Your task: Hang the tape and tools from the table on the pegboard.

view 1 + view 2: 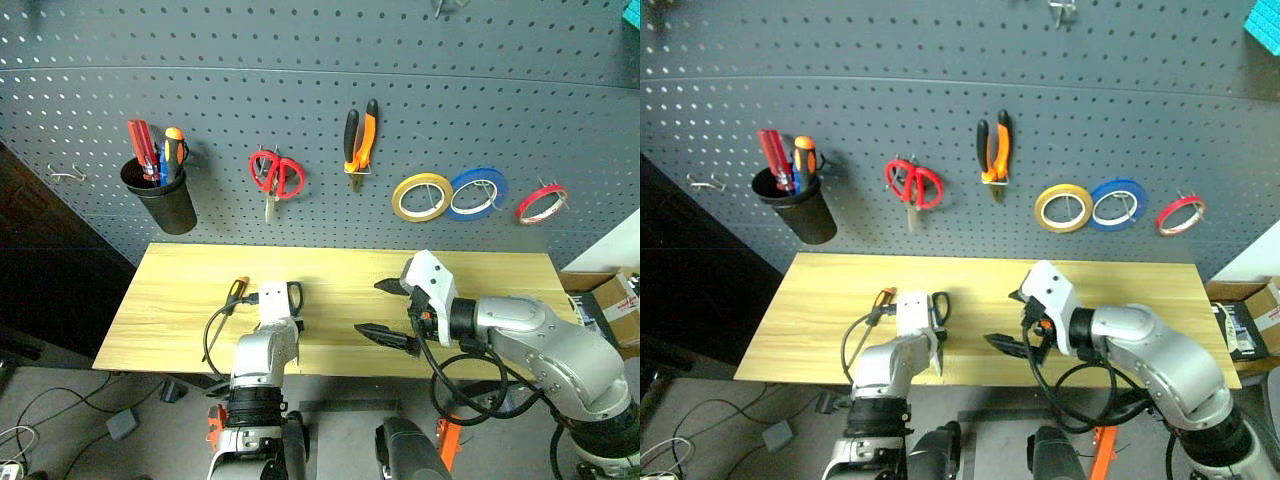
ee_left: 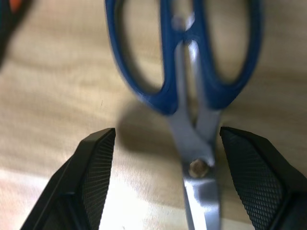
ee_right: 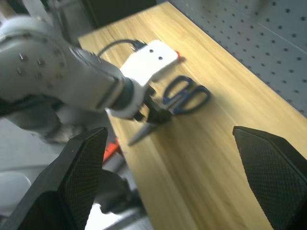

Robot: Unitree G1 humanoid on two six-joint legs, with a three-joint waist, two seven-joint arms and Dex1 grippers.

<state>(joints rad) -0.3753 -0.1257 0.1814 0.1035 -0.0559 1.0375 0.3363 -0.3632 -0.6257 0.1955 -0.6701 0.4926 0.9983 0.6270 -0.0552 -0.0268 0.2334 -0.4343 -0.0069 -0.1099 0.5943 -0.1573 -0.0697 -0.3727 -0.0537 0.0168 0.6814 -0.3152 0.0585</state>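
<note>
**Closing on the blue scissors**

Left gripper (image 2: 163, 158) down at the table (image 1: 480, 290), fingers (image 2: 93, 167) spread fairly wide and straddling the blue scissors (image 2: 187, 86) just at the pivot screw, nothing pinched yet. Right gripper (image 1: 395, 310) hanging above the table to the right of the scissors, jaws at full spread, empty.

Best done, probably, by closing square across the steel neck next to the pivot, not across the handle loops, which would likely splay or roll out. Worth centring first: seen from the wrist, the blades sit nearer one finger than the other. Then lifting with the loops uppermost, ready for a free hook on the pegboard (image 1: 300, 80).

Scissors: smooth dark-blue plastic loops, bright flat steel blades, small round rivet; thin and low on the wood, so little height to grab. Finger pads black with a fine cross-hatched grip. Table top pale plank with visible grain. Screwdriver (image 1: 236, 288), slim with an orange-and-black handle, lying just left of the scissors. Already hung on the pegboard above the scissors: orange-and-black pliers (image 1: 360, 135), and far to the right the thin red tape (image 1: 541, 203).
</note>
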